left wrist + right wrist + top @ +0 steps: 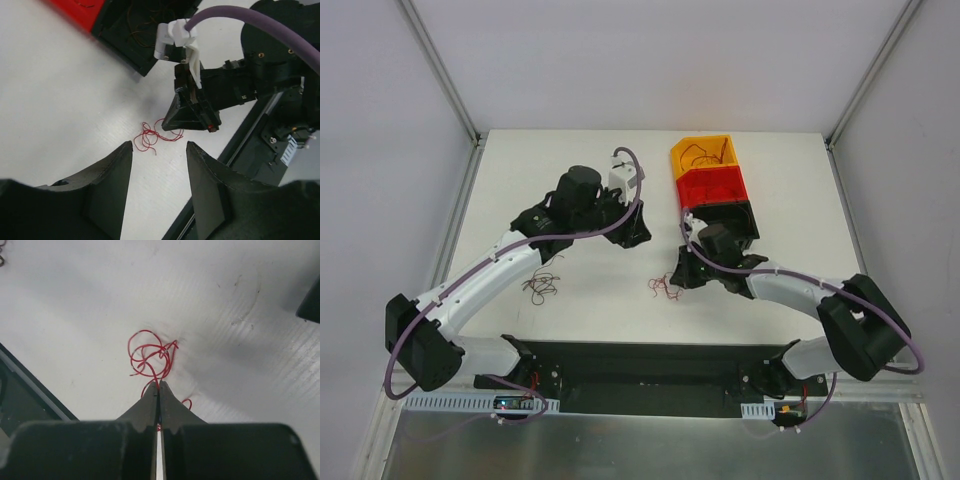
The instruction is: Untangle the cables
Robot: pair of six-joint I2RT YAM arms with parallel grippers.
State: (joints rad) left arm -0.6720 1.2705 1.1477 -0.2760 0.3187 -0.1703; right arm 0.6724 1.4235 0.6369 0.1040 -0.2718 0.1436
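Note:
A tangle of thin red cables (665, 288) lies on the white table in front of the bins. It shows in the right wrist view (150, 357) and in the left wrist view (150, 137). My right gripper (678, 276) is low over this tangle, and its tips (159, 385) are shut on one red strand. A second, dark red-brown tangle (542, 285) lies to the left, under my left forearm. My left gripper (640, 236) hangs open and empty above the table (159, 150), facing the red tangle from a distance.
Three bins stand in a row at the back right: orange (702, 153) with thin wires in it, red (713, 187), black (732, 220). The black base rail (650, 365) runs along the near edge. A wire end (2, 255) shows at the corner.

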